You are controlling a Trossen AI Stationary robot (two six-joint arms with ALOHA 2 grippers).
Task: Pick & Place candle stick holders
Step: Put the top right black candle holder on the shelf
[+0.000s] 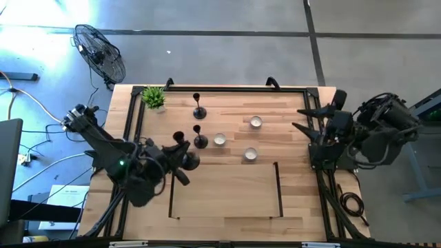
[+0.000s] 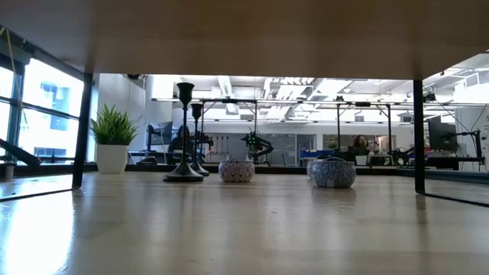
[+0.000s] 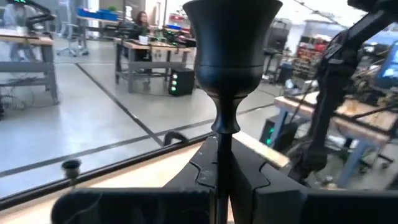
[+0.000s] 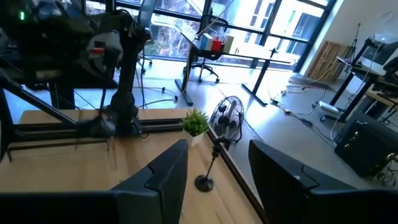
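Transport step. The left gripper (image 1: pixel 180 157) has its jaws clenched on the thin stem of 1 black metal candlestick holder (image 3: pixel 228 74), carried nearest the left arm, on the side of the other 2 black holders (image 1: pixel 200 125) away from the small green potted plant (image 1: pixel 154 97). Those 2 stand on the wooden worktop (image 1: pixel 227 200). The right gripper (image 4: pixel 217 180) waits at the worktop's right edge, jaws released and empty. Next move, by judgement: lower the holder upright, then release. The left wrist view shows the grip; the low view shows only the 2 standing holders and 3 small patterned bowls (image 2: pixel 236 170).
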